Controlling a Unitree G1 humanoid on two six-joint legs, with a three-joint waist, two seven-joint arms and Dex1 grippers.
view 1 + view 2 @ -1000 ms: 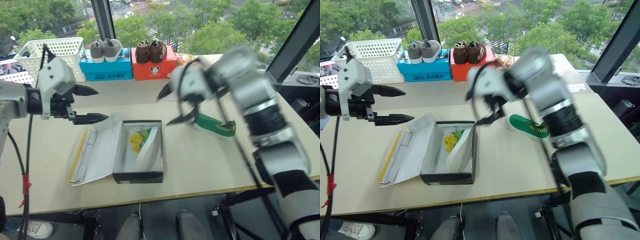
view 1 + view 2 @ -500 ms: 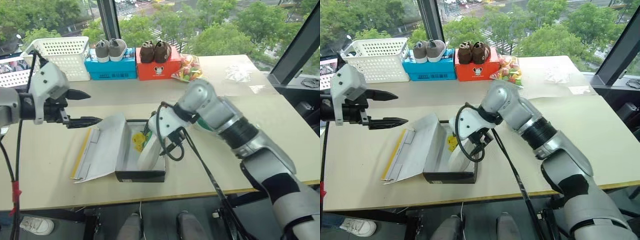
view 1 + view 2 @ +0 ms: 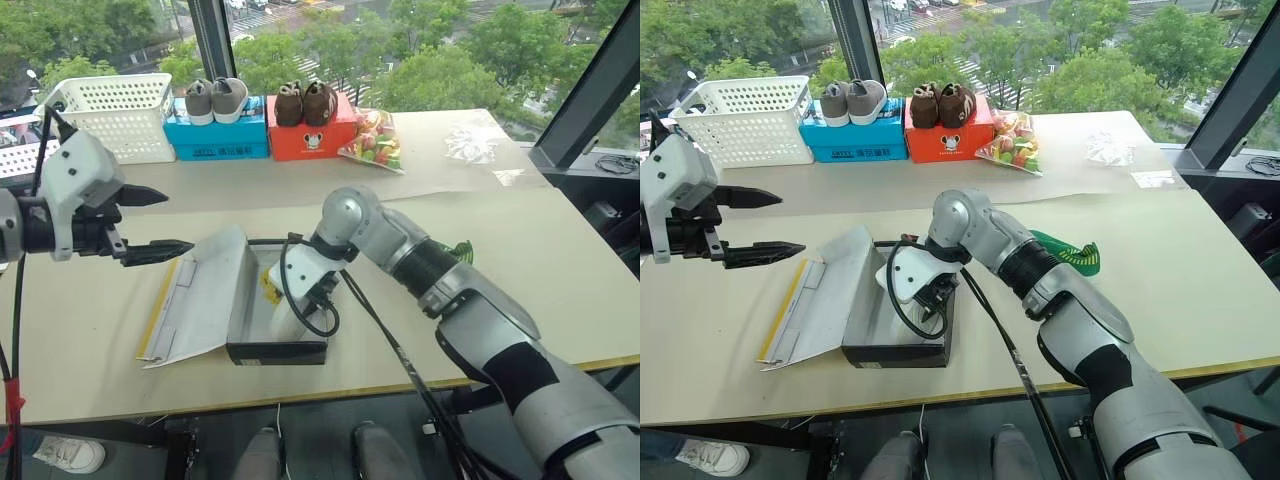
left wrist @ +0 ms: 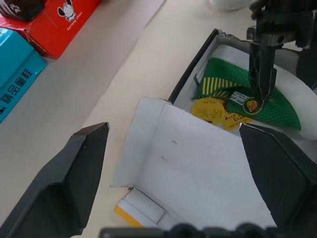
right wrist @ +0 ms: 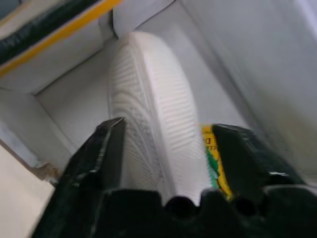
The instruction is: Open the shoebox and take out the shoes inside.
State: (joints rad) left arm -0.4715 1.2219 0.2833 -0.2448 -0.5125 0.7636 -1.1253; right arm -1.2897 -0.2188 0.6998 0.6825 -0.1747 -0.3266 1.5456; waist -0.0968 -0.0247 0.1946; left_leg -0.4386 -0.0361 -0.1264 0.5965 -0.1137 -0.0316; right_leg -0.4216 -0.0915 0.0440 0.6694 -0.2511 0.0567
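The shoebox [image 3: 275, 352] stands open on the table, its yellow-edged lid [image 3: 200, 295] folded back to the left with the white inside up. One of the shoes [image 4: 267, 104] lies on its side in the box, showing a green upper with yellow marks. My right gripper [image 5: 166, 126] reaches down into the box, and its fingers [image 5: 106, 148] close in on both sides of that shoe [image 5: 153, 119]. The other shoe [image 3: 1072, 255] lies on the table to the right, partly hidden behind my right arm. My left gripper [image 3: 178, 220] hovers open and empty, left of the lid.
Along the back by the window stand a white basket [image 3: 110, 110], a blue box [image 3: 218, 140] with grey shoes on top, and an orange-red box [image 3: 310, 135] with brown shoes on top. A bag of sweets [image 3: 372, 140] and a crumpled wrapper [image 3: 468, 145] lie further right.
My right gripper came down from above the table into the box and narrowed its jaws around the shoe there. My left gripper stayed open and drifted slightly left.
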